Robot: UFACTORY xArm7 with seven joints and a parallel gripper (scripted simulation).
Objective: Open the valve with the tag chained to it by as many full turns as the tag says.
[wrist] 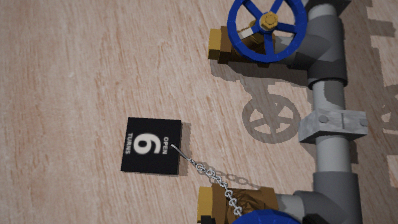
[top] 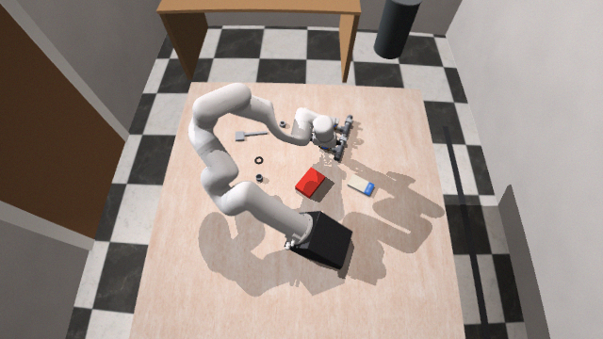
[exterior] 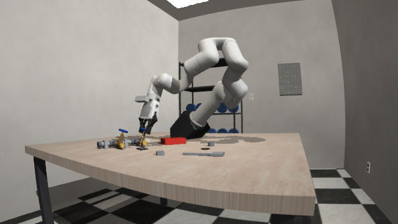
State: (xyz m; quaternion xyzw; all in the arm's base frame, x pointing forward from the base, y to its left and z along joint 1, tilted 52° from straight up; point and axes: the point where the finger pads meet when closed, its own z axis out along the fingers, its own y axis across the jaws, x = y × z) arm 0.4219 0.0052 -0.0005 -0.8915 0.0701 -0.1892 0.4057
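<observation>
A grey pipe point(wrist: 327, 115) lies on the table and carries two brass valves with blue handwheels. A black tag point(wrist: 152, 146) reading "OPEN 6 TURNS" lies flat beside the pipe. A chain point(wrist: 215, 177) links it to the near valve point(wrist: 240, 202) at the bottom edge of the wrist view. That valve's handwheel point(wrist: 267, 217) is only partly in the wrist view. My gripper point(exterior: 143, 128) is shut on this handwheel from above. The other valve, with its full handwheel point(wrist: 266, 22), stands free further along the pipe; it also shows in the exterior view point(exterior: 122, 138).
A red block point(top: 311, 182), a tan and blue block point(top: 361, 185), a grey wrench-like tool point(top: 250, 135), a black ring point(top: 258, 160) and small grey nuts point(top: 259, 177) lie on the table. The black arm base point(top: 322, 239) stands near the front.
</observation>
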